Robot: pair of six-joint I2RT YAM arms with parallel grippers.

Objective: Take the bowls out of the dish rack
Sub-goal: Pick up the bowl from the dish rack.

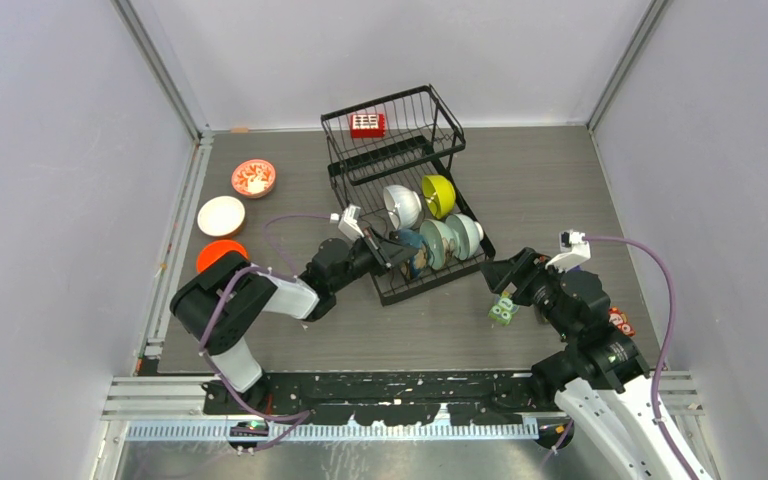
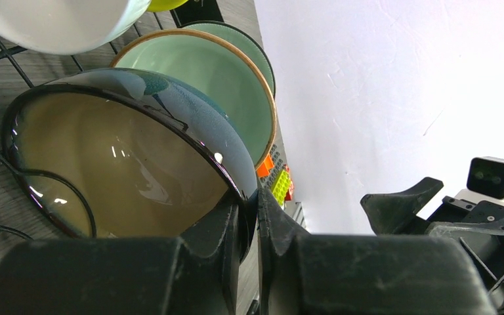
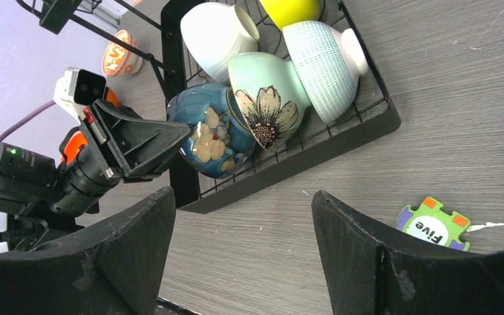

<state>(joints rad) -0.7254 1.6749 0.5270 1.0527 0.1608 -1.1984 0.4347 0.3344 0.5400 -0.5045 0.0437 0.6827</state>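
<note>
The black wire dish rack (image 1: pixel 400 150) holds several bowls on edge in its lower tier. Nearest the front corner is a dark bowl (image 2: pixel 125 170) with a tan inside and a blue flowered outside (image 3: pixel 213 138). My left gripper (image 2: pixel 248 203) is shut on its rim, one finger inside and one outside. Behind it lean a mint bowl (image 2: pixel 216 79), a pale striped bowl (image 3: pixel 321 65), a white bowl (image 3: pixel 216 36) and a lime bowl (image 1: pixel 438 195). My right gripper (image 3: pixel 243 216) hangs open over the bare table, right of the rack's front corner.
Three bowls stand on the table at the left: red-patterned (image 1: pixel 253 178), plain white (image 1: pixel 221 215) and orange (image 1: pixel 218 255). A green "Five" puzzle piece (image 3: pixel 433 226) lies by my right arm. A red tag (image 1: pixel 367 124) sits on the upper basket.
</note>
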